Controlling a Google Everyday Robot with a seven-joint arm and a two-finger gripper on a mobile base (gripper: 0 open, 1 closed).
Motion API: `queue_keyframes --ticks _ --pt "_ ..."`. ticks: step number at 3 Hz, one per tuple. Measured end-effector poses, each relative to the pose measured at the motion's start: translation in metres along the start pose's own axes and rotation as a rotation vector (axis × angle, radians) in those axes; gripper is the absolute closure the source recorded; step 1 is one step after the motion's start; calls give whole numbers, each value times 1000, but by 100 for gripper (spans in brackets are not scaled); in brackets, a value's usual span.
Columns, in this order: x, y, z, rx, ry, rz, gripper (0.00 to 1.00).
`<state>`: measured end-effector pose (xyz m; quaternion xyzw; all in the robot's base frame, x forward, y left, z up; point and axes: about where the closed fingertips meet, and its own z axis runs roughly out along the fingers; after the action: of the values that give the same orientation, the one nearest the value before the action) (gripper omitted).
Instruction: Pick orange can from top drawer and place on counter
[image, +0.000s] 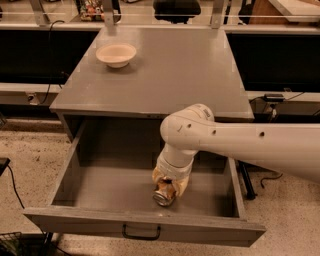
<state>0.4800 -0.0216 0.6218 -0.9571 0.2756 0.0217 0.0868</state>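
Observation:
The top drawer (100, 190) stands pulled fully open, its dark curved handle (141, 232) on the front panel. The orange can (164, 196) lies on the drawer floor near the front, its silver round end facing the camera. My gripper (170, 186) reaches down into the drawer from the white arm on the right, and its tan fingers (183, 184) sit closed on both sides of the can. The can still rests low in the drawer. The grey counter (170, 70) spreads above the drawer.
A cream bowl (116, 54) sits on the counter's back left. The drawer walls rise on the left (67, 170) and right (235, 187). Cables and a dark shelf lie to the right of the cabinet. The floor is speckled beige.

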Motion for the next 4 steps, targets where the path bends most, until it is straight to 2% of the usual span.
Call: queue_keyframes --ticks 1,2,3,4 --pt "-1 -2 2 -1 -3 -5 47" --pt "-1 -8 -6 35 -7 -2 53" --pt "4 -15 -40 128 14 14 58" --pt "7 -19 -87 215 45 25 58"
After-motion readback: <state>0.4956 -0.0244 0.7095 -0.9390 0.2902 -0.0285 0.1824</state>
